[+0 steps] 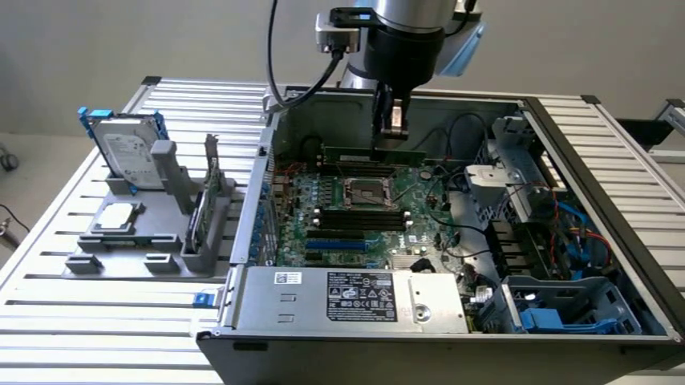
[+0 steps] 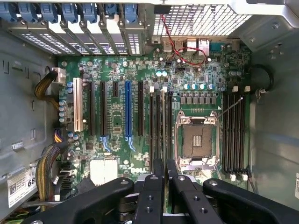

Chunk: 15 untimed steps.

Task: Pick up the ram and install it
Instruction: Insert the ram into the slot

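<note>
In the exterior view my gripper (image 1: 391, 130) hangs inside the open computer case, shut on the ram (image 1: 358, 153). The ram is a long, narrow green stick held level on its edge. It hovers high above the near black memory slots (image 1: 362, 170) of the motherboard (image 1: 321, 208), beside the empty processor socket (image 1: 362, 191). In the wrist view the two black fingers (image 2: 152, 186) stand close together over the board, near the socket (image 2: 196, 140). Black memory slots (image 2: 233, 133) lie on one side of the socket and more (image 2: 160, 126) on the other. The ram itself is hidden between the fingers there.
The case walls (image 1: 262, 160) surround the board, with the power supply (image 1: 348, 297) at the near side and cables and drive bays (image 1: 535, 241) at the exterior view's right. A grey stand (image 1: 150, 257) at the left holds a hard drive (image 1: 127, 156), a square processor chip (image 1: 118, 215) and an upright card (image 1: 208, 192).
</note>
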{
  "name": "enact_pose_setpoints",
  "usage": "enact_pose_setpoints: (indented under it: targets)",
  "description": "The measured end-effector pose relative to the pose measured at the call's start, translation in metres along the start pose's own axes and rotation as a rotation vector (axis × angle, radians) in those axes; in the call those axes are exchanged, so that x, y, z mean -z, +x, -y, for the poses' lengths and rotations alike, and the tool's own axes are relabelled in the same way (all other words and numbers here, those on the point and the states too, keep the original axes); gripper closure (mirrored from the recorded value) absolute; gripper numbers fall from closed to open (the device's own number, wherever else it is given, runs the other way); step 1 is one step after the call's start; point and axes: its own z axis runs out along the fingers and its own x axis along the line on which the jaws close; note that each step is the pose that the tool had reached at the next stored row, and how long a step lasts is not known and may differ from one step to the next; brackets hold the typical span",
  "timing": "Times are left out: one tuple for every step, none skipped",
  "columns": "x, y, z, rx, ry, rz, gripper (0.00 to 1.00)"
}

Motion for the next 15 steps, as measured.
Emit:
enact_pose_setpoints:
  targets:
    - [0.0,0.0,0.0,0.002,0.0,-0.0007,0.86]
    - [0.0,0.0,0.0,0.003,-0.0001,-0.0014,0.86]
    - [0.0,0.0,0.0,0.005,-0.0002,-0.0022,0.86]
    - [0.0,0.0,0.0,0.007,-0.0001,-0.0024,0.86]
    - [-0.0001,0.0,0.0,0.008,0.0,-0.004,0.86]
    - [-0.0007,0.0,-0.0004,0.008,0.0018,-0.0059,0.86]
    - [-0.002,0.0,-0.0018,0.008,0.0065,-0.0063,0.86]
    - [-0.0036,0.0,-0.0038,0.008,0.0111,-0.0065,0.86]
    - [-0.0054,0.0,-0.0061,0.008,0.0148,-0.0063,0.86]
    - [-0.0073,0.0,-0.0088,0.007,0.0176,-0.0063,0.86]
    - [-0.0092,0.0,-0.0118,0.006,0.0197,-0.0062,0.86]
    - [-0.0111,0.0,-0.0146,0.005,0.0217,-0.0061,0.86]
    - [-0.0131,0.001,-0.017,0.005,0.0244,-0.0062,0.86]
    - [-0.0149,0.001,-0.018,0.005,0.0274,-0.0061,0.86]
    - [-0.0161,0.001,-0.018,0.005,0.0307,-0.0068,0.86]
